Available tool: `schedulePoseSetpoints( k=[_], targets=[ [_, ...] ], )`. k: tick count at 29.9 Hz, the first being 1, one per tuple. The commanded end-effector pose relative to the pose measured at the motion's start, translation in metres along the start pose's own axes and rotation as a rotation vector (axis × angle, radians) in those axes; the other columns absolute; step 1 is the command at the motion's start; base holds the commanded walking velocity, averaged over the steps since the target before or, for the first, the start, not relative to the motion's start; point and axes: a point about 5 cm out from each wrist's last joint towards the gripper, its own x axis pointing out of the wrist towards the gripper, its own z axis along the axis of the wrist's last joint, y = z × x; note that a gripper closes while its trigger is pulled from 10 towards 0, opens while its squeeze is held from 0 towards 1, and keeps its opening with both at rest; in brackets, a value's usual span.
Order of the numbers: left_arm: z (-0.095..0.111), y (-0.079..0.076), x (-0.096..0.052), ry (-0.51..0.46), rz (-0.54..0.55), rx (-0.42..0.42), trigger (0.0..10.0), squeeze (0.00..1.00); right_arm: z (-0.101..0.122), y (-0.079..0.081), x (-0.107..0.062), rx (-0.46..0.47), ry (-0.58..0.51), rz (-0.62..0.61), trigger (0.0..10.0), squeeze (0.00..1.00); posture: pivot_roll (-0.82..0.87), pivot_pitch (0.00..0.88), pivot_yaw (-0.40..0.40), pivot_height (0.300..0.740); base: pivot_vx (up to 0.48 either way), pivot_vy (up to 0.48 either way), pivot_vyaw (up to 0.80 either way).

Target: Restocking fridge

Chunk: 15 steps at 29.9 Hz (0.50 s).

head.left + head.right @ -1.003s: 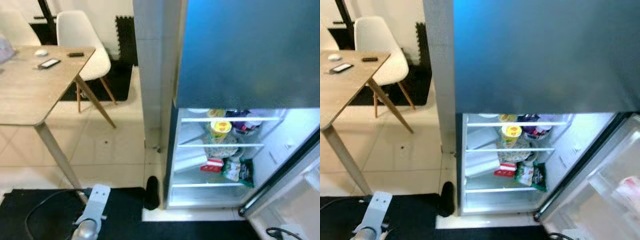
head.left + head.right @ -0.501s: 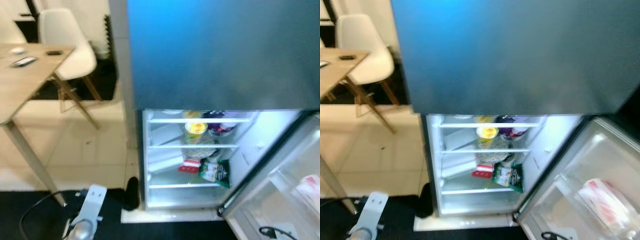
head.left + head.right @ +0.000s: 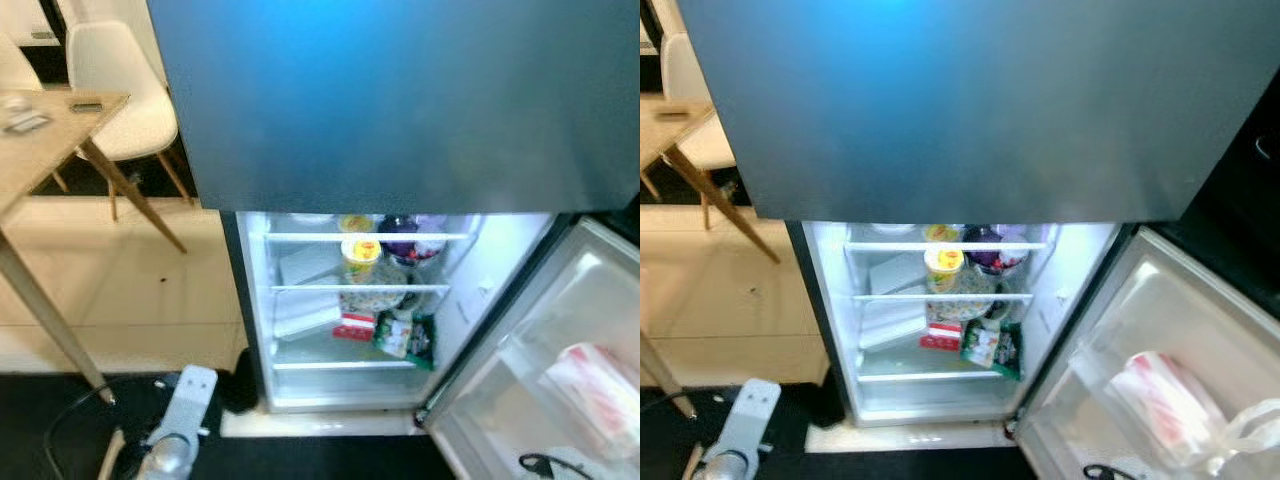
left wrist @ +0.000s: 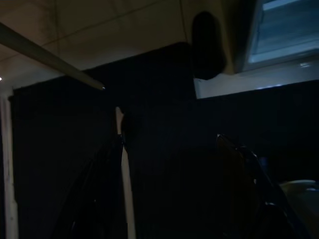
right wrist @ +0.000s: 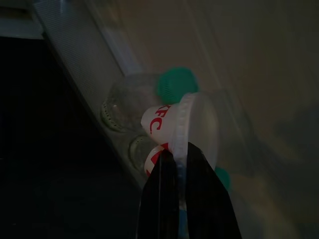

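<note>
The right hand [image 5: 179,199] pinches the lidded KFC cup [image 5: 177,130] beyond its fingertips.

Smooth, faintly glossy dark fridge door [image 3: 400,100]; wooden table [image 3: 40,150]; matt white plastic-lidded paper cup [image 5: 182,129] in the right gripper [image 5: 182,199], translucent plastic bottles [image 5: 134,99] beyond it.

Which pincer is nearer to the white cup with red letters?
Right. The right pincer is shut on the rim of the white cup. The left arm hangs low over the dark floor mat, well left of the fridge.
</note>
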Motion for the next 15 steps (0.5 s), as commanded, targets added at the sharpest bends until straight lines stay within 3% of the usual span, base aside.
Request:
schedulePoseSetpoints(
  k=[1, 12, 15],
  targets=[
    [0.0016, 0.0003, 0.0000, -0.014, 0.008, -0.009, 10.0, 0.00, 0.0038, -0.0032, 0.0008, 0.023, -0.012, -0.017, 10.0, 0.00, 0.00, 0.005, -0.053, 0.740, 0.000, 0.000, 0.00],
    [0.0020, 0.0015, 0.0000, -0.019, 0.013, -0.009, 10.0, 0.00, 0.0040, -0.0020, 0.0007, 0.024, -0.019, -0.002, 10.0, 0.00, 0.00, 0.006, -0.053, 0.740, 0.000, 0.000, 0.00],
    [-0.0037, 0.0058, -0.0011, -0.001, 0.039, 0.007, 10.0, 0.00, 0.0104, 0.0045, 0.0009, -0.040, -0.060, 0.077, 10.0, 0.00, 0.00, 0.016, -0.050, 0.740, 0.000, 0.000, 0.00]
  ],
)
